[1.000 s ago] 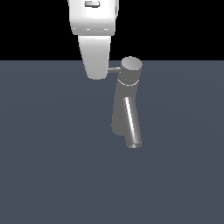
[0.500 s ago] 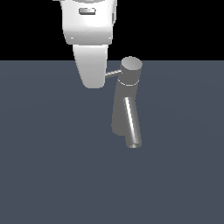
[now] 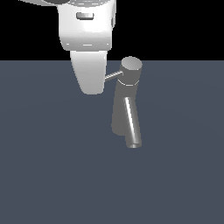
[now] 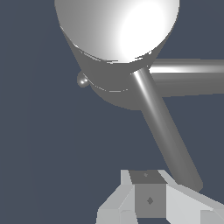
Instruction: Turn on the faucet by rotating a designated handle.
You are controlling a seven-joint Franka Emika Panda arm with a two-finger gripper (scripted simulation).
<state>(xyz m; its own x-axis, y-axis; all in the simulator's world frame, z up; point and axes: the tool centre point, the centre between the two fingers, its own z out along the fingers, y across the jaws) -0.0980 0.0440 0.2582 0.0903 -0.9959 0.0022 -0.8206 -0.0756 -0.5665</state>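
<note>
White and pale grey, the gripper (image 4: 151, 199) is seen in the wrist view as faceted blocks with a darker grey plate set between them; whether the fingers are parted or closed cannot be told, since no fingertips are shown clearly. Just beside those blocks the far end of the handle (image 4: 164, 127) is found, one thin straight grey rod, though contact between them cannot be judged. In the exterior view the arm's white housing (image 3: 89, 48) is seen hanging over the rod's outer end, which is hidden behind it, while the rod's visible stretch (image 3: 113, 76) is seen running to the round cap (image 3: 131, 65).

One faucet (image 3: 124, 105) is counted, grey and metallic, standing upright on the floor (image 3: 52, 175), with one tapered column, one flat-topped cap and one slanted spout (image 3: 131, 124) angled down towards the exterior view's right. One small round knob (image 4: 82, 79) is glimpsed on the cap's side in the wrist view.

The ground is a plain slate-blue plane; above it only black is shown.

Against the frames before, the white housing is seen larger and lower, shifted towards the exterior view's left, and the rod is now tilted slightly downward at its outer end.
</note>
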